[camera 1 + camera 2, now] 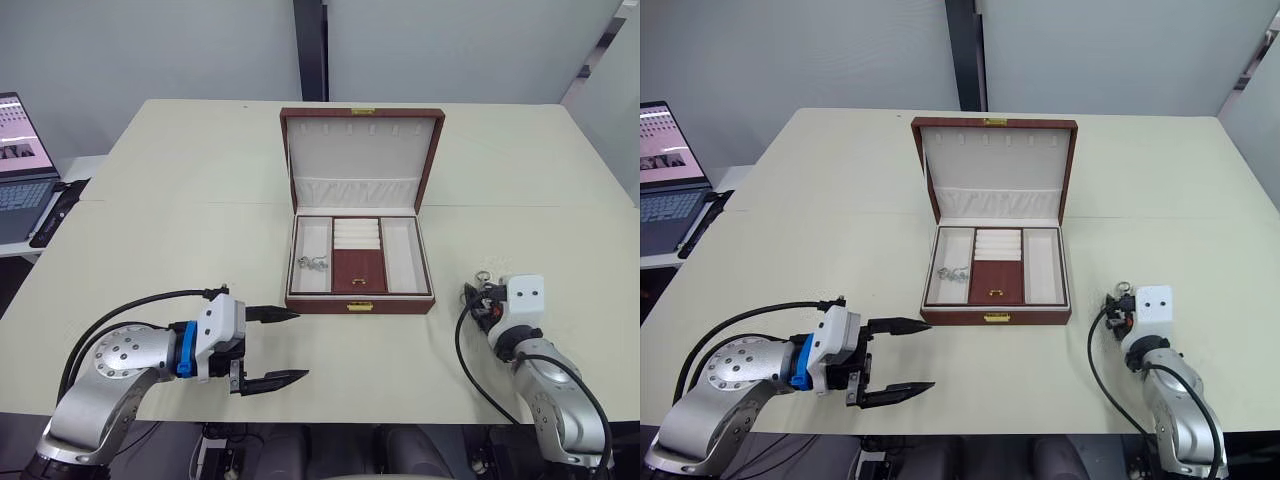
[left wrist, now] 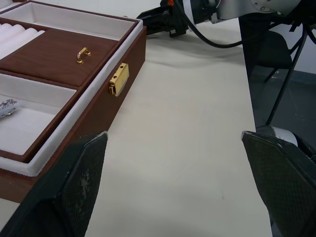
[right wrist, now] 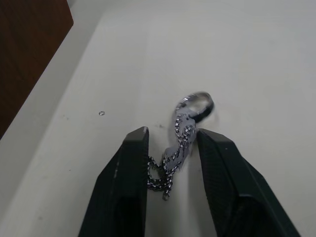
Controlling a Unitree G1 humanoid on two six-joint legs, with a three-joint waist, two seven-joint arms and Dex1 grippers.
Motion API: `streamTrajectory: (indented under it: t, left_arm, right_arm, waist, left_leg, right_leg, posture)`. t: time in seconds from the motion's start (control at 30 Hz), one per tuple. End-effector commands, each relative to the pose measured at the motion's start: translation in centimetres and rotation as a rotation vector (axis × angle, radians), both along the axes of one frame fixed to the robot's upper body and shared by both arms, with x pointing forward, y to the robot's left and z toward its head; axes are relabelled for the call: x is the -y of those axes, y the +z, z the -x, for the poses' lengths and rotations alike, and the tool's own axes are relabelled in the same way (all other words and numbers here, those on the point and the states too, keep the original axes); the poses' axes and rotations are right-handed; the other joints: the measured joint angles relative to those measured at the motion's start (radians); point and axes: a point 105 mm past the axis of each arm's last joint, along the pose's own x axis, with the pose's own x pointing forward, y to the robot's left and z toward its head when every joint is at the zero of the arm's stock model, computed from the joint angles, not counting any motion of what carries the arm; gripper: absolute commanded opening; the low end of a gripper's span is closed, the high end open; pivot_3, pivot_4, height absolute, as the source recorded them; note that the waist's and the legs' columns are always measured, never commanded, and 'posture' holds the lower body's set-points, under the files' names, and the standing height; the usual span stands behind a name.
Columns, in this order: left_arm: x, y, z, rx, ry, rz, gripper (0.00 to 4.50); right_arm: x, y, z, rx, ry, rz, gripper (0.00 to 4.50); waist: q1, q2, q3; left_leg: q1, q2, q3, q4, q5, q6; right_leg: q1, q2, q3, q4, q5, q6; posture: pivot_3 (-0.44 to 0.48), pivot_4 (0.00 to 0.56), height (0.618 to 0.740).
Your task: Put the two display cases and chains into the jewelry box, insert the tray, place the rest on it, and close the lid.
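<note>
While no readable writing shows anywhere, the right gripper (image 3: 170, 148) has its fingers partly apart around a silvery ring-and-chain piece (image 3: 185, 133) on the table (image 1: 200, 230). Nearby, the left gripper (image 1: 278, 348) is spread wide and empty beside the open jewelry box (image 1: 360, 302), whose tray (image 1: 358, 270) holds another silvery piece (image 1: 312, 264).

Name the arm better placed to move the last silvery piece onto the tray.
Right. Its tool already straddles the silvery piece on the table; the left tool hangs open and empty left of the jewelry box.
</note>
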Motion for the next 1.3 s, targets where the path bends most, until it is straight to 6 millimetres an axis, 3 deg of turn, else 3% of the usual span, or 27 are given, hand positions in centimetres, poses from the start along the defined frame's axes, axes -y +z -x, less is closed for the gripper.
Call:
streamTrajectory:
  t: [0.03, 0.17, 0.37, 0.8, 1.0, 1.3]
  left_arm:
    - [0.6, 0.6, 0.4, 0.027, -0.020, 0.019, 4.50]
    - [0.5, 0.5, 0.2, 0.033, -0.012, 0.025, 4.50]
    - [0.5, 0.5, 0.2, 0.034, -0.008, 0.027, 4.50]
    - [-0.4, 1.5, -1.4, 0.034, 0.122, 0.077, 4.50]
    - [-1.6, 1.4, -1.1, 0.036, 0.225, 0.095, 4.50]
    - [-1.8, 1.3, -0.3, 0.034, 0.314, 0.122, 4.50]
  right_arm:
    - [0.7, -0.8, 0.5, -0.039, -0.039, -0.002, 0.69]
    - [0.7, -0.6, 0.4, -0.034, -0.035, -0.008, 0.13]
    - [0.9, 0.1, 0.3, 0.000, -0.024, -0.031, 0.13]
    - [0.0, 5.3, -0.1, 0.165, 0.204, -0.075, 0.11]
    - [-2.4, 9.6, -0.8, 0.247, 0.378, -0.089, 0.11]
    - [-6.6, 13.7, -1.4, 0.308, 0.562, -0.129, 0.11]
  waist:
    - [0.000, 0.000, 0.000]
    - [0.000, -0.001, 0.000]
    - [0.000, 0.000, 0.000]
    - [-0.001, 0.000, 0.000]
    - [-0.002, 0.001, 0.000]
    - [0.000, 0.000, 0.000]
  left_leg:
    - [0.000, 0.000, 0.000, 0.000, 0.000, 0.000]
    - [0.000, 0.000, 0.000, 0.000, 0.000, 0.000]
    - [0.000, 0.000, 0.000, 0.000, 0.000, 0.000]
    - [0.000, 0.000, 0.000, 0.000, 0.000, 0.000]
    - [0.000, 0.001, 0.000, 0.000, 0.000, 0.000]
    - [-0.001, 0.000, -0.001, 0.000, 0.000, 0.000]
  right_leg:
    - [0.000, 0.000, 0.000, 0.000, 0.000, 0.000]
    - [0.000, 0.000, 0.000, 0.000, 0.000, 0.000]
    - [0.000, 0.000, 0.000, 0.000, 0.000, 0.000]
    - [0.000, 0.000, 0.000, 0.000, 0.000, 0.000]
    - [0.000, 0.000, 0.000, 0.000, 0.000, 0.000]
    - [0.000, -0.001, 0.000, 0.000, 0.000, 0.000]
  posture:
    - [0.000, 0.150, 0.740]
    - [0.000, 0.150, 0.740]
    - [0.000, 0.150, 0.740]
    - [0.000, 0.150, 0.740]
    - [0.000, 0.150, 0.740]
    - [0.000, 0.150, 0.740]
